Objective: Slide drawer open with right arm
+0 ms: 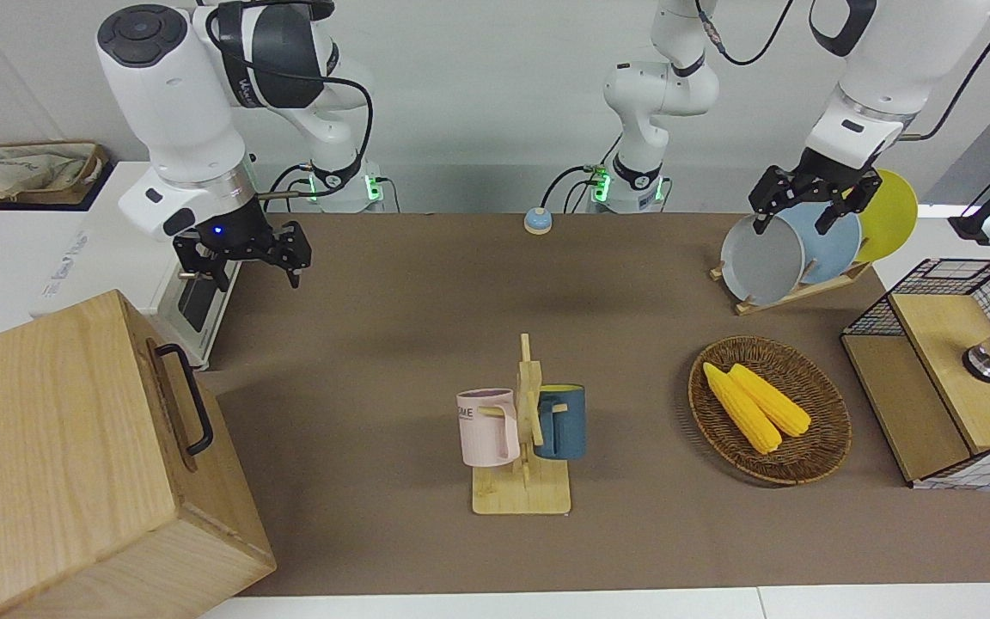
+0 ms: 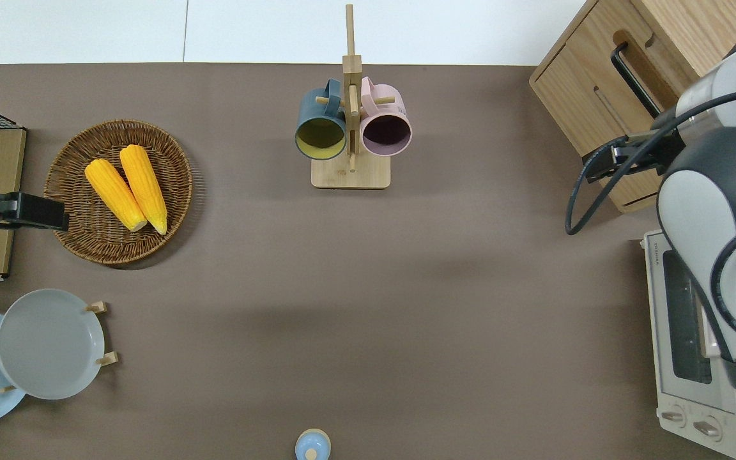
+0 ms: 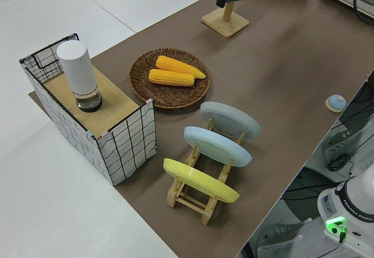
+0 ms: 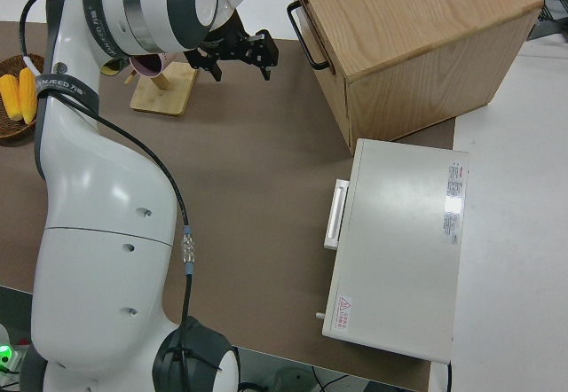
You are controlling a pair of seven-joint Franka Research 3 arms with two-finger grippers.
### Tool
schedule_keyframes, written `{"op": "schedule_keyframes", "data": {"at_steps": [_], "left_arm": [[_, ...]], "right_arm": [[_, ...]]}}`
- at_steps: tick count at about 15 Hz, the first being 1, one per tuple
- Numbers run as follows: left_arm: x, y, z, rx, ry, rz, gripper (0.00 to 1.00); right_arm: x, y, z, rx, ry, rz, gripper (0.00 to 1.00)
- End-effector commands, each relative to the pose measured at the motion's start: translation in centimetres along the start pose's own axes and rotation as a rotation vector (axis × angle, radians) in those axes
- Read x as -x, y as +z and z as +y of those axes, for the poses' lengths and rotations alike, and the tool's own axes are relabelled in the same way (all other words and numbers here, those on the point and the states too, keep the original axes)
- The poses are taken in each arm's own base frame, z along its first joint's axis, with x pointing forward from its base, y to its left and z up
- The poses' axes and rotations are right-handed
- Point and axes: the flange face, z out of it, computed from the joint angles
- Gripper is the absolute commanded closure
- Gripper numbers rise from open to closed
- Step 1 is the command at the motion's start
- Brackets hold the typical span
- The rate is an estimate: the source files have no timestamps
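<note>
Drawer handle plain from right side, jaws apart nearby.

Your front camera faces the robots across the table. Your overhead camera looks straight down. Both share the mug rack. Your left side camera looks diagonally along the table, close on the plate rack. Your right side camera looks down past the right arm.
</note>
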Motion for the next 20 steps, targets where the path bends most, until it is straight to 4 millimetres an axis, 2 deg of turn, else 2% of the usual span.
{"op": "schedule_keyframes", "data": {"at_steps": [1, 10, 15, 20], "left_arm": [[-0.4, -0.2, 0.0, -0.014, 0.008, 0.007, 0.00], [-0.4, -0.2, 0.0, -0.014, 0.008, 0.007, 0.00], [-0.4, -0.2, 0.0, -0.016, 0.008, 0.007, 0.00], [-0.4, -0.2, 0.0, -0.016, 0.008, 0.007, 0.00]], "right_arm": [[-0.4, -0.1, 0.4, -0.008, 0.024, 0.013, 0.013], [0.2, -0.8, 0.9, -0.010, 0.021, 0.008, 0.013], [1.8, -2.2, 2.0, -0.026, 0.038, 0.009, 0.013], [3.7, -2.7, 2.7, -0.007, 0.048, -0.001, 0.013]]}}
